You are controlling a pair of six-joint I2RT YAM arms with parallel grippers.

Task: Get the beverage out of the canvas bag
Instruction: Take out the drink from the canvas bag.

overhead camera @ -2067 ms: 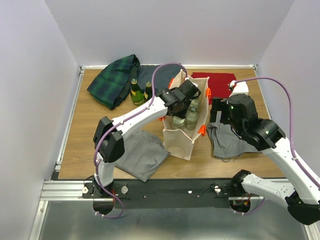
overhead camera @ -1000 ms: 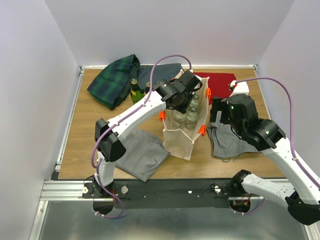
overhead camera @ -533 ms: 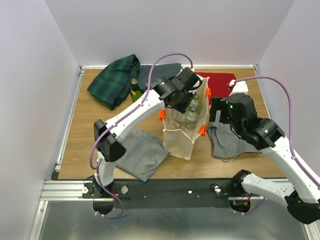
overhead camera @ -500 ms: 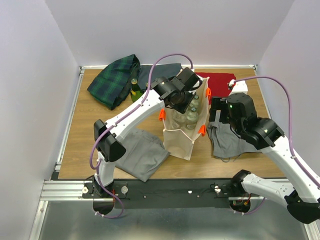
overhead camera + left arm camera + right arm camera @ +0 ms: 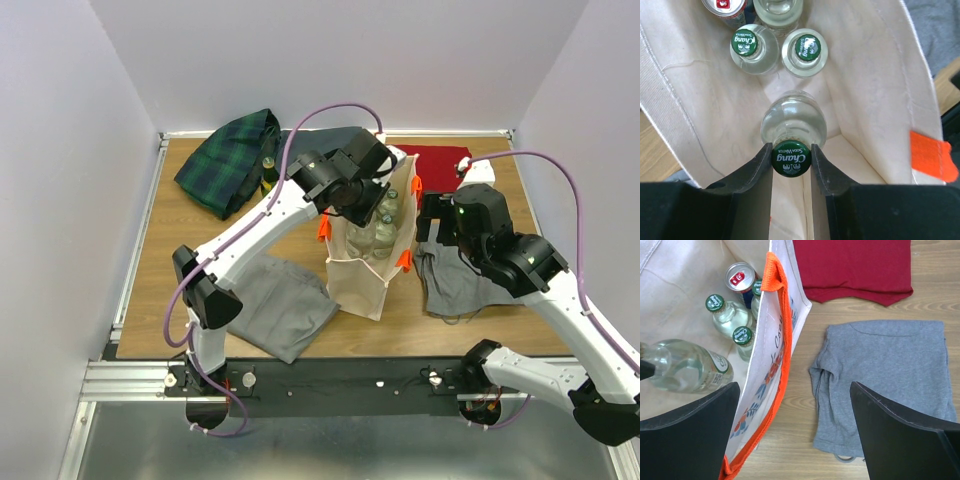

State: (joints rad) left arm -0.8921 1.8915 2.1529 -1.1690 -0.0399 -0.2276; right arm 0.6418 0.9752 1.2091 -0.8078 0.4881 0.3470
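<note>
**Left gripper clamped on a bottle inside the tote**

The tall cream canvas bag (image 5: 362,275) with bright orange handles (image 5: 777,285) stands upright in the middle of the wooden table (image 5: 165,265), its mouth open. The left gripper (image 5: 791,159) reaches down into that mouth. Its 2 black fingers (image 5: 760,165) are pressed against either side of the green "Chang" cap of a clear glass soda-water bottle (image 5: 793,122), gripping it at the top. In the right wrist view this bottle (image 5: 685,371) leans over, with its body inside the bag's walls.

Farther inside the bag, 2 more clear bottles with green caps (image 5: 754,49) (image 5: 805,54) stand upright side by side. Beyond them are the bottom of another clear bottle (image 5: 777,7) and a red-topped can (image 5: 724,5), both cut off by the frame edge.

The right gripper (image 5: 795,386) hangs just right of the bag with its fingers spread wide apart and holding nothing. Below it a crumpled grey shirt (image 5: 885,385) lies on the table, with a dark red cloth (image 5: 852,267) farther back.

On the left side, a green-and-navy plaid cloth (image 5: 228,160) lies at the far edge with a dark green glass bottle (image 5: 267,172) beside it. A flat grey cloth (image 5: 280,310) lies near the left arm.
</note>
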